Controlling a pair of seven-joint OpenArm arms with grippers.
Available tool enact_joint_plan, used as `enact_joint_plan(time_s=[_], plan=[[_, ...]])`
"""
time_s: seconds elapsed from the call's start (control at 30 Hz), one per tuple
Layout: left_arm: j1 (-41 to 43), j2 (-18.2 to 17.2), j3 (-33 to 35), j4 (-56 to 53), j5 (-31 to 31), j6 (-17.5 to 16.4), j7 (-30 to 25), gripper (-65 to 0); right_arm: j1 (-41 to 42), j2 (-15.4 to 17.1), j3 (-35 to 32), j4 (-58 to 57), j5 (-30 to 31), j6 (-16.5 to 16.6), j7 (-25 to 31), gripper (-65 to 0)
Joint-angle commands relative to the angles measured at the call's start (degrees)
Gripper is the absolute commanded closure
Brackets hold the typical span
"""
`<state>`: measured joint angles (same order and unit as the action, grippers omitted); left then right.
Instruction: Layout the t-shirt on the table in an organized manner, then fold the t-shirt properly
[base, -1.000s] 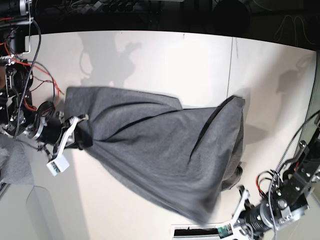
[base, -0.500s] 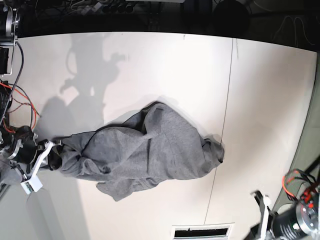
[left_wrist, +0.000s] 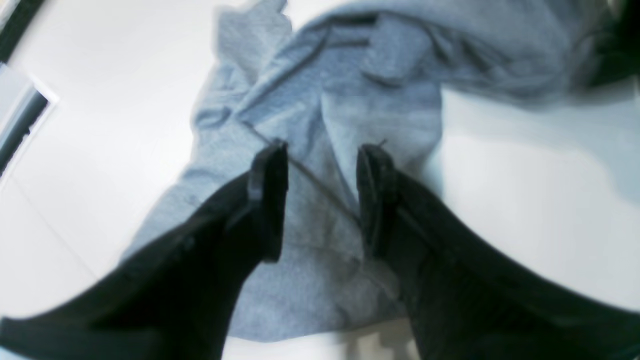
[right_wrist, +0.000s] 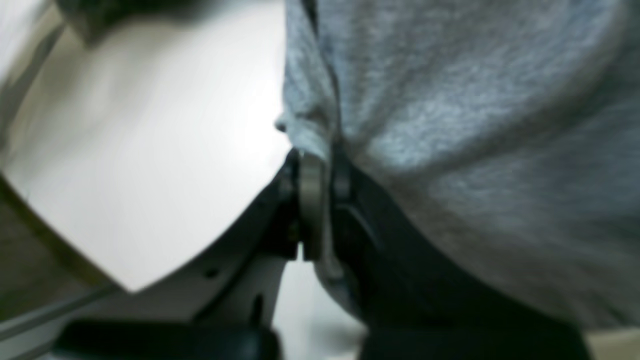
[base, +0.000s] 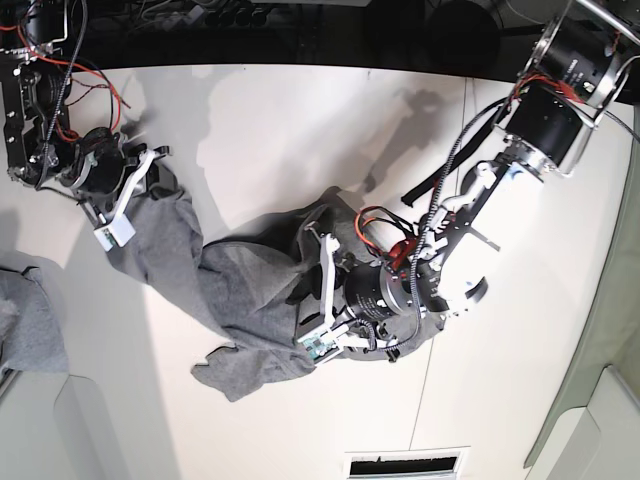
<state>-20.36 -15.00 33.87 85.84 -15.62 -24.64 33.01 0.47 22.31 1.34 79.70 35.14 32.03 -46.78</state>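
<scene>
The heather-grey t-shirt (base: 240, 290) lies crumpled in a diagonal band across the white table (base: 300, 130). At the far left, my right gripper (base: 150, 175) is shut on one end of it; the right wrist view shows fabric (right_wrist: 450, 100) pinched in the closed right gripper (right_wrist: 316, 157). My left gripper (base: 303, 292) hovers over the shirt's bunched middle. In the left wrist view the left gripper (left_wrist: 322, 152) stands open, its dark fingers (left_wrist: 270, 170) apart, with wrinkled shirt (left_wrist: 325, 90) lying under and between them, not pinched.
A smaller grey cloth bundle (base: 30, 320) sits at the left edge. A dark slot in a white frame (base: 405, 463) lies at the near edge. The left arm's links and cables (base: 470, 190) cross above the table's right half. The dark rear edge (base: 300, 45) runs along the top.
My right gripper has carried its end of the shirt from the near left toward the back left. The left arm swung in from the near right to over the shirt's middle and opened.
</scene>
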Motion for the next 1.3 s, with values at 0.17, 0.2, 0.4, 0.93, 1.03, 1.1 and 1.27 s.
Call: enact_joint_plan(time_s=[0.17, 0.2, 0.4, 0.93, 1.03, 1.1, 1.27], plan=[[-0.81, 5.57, -0.46, -9.18, 1.29, -6.56, -1.27, -25.7, -1.38, -0.74, 0.42, 0.96, 1.9, 1.27, 0.79, 0.0], [-0.46, 5.66, -0.44, -9.7, 1.31, -7.65, -1.27, -25.7, -1.2, -0.74, 0.42, 0.98, 2.21, 1.27, 0.81, 0.0], [0.39, 5.31, -0.44, -9.97, 2.97, -8.66, -1.09, -25.7, -0.31, -0.76, 0.42, 0.98, 2.36, 1.25, 1.4, 0.0], [-0.59, 2.08, 6.67, -9.27, 18.51, 2.58, -2.56, 0.0, 1.25, -0.72, 0.44, 0.96, -1.88, 1.18, 3.67, 0.0], [-0.15, -2.36, 6.67, -1.11, 16.48, 1.18, -1.18, 0.0, 3.02, -0.63, 0.57, 0.94, -6.95, 1.07, 4.85, 0.0], [0.79, -6.54, 6.67, 6.45, 13.46, -1.09, -0.76, 0.0, 4.35, -0.17, 0.68, 0.94, -8.94, 0.44, 5.31, 0.0], [5.62, -17.59, 6.67, 24.96, 3.98, -8.63, -0.15, 0.0, 8.68, 1.73, 0.85, 0.92, -11.5, -0.79, 5.31, 0.0]])
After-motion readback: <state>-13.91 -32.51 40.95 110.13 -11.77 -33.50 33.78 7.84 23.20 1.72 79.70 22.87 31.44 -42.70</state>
